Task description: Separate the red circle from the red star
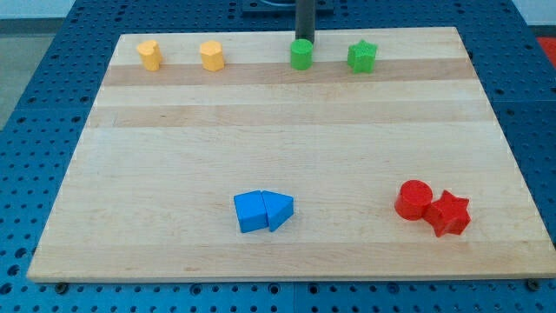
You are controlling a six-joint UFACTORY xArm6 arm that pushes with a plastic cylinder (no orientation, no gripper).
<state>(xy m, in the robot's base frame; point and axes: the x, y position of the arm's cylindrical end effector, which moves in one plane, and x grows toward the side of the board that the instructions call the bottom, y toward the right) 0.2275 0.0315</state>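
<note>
Tip [303,40] behind green cylinder [301,55]

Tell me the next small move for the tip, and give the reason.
Probably best to bring my tip down the board toward the view's bottom right. It now sits at the view's top, right behind the green circle, far from the pair. The red circle and red star touch, circle on the view's left, so I would approach their seam to push the circle leftward.
</note>
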